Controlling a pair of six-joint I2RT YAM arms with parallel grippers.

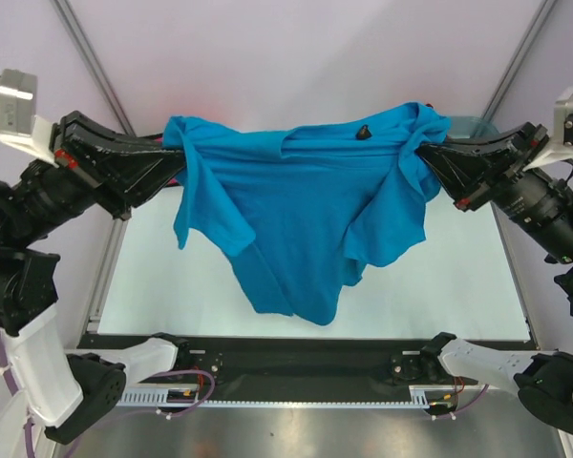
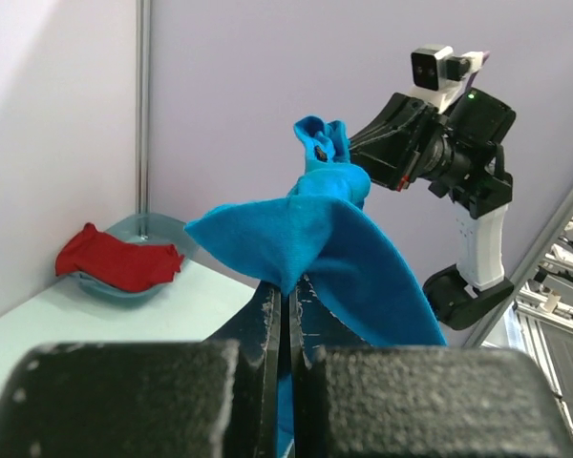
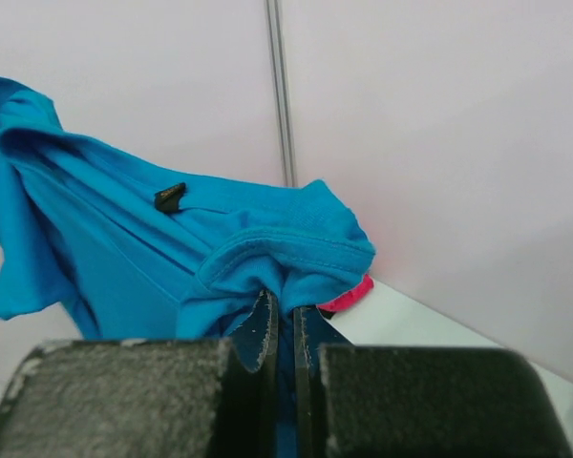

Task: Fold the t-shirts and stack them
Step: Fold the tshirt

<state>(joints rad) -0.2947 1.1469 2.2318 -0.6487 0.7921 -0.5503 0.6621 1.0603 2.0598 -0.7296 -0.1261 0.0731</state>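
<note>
1. Top view: we hold the blue t-shirt [image 1: 296, 200] strung in the air between both arms, above the white table [image 1: 477, 286]. The left gripper [image 1: 177, 157] pinches one end of its upper edge and the right gripper [image 1: 422, 151] the other. We judge the spread is meant to let the cloth hang open so it can be laid flat for folding. It droops bunched and twisted, one sleeve dangling at the left, so it is not ready to fold.
2. Left wrist view: our left jaws are closed tight on a fold of blue cloth, which drapes over the fingertips. The shirt runs across to the right gripper opposite. A red t-shirt [image 2: 119, 262] lies in a teal tub [image 2: 143, 294] at the table's far corner, apparently waiting its turn.
3. Right wrist view: our right jaws are closed to a thin slit on a stitched hem, a firm edge that should resist slipping. A small black tag [image 3: 170, 197] sits on the cloth. A hot pink t-shirt [image 3: 353, 291] peeks out behind. We see no folded stack, so the task looks early.
</note>
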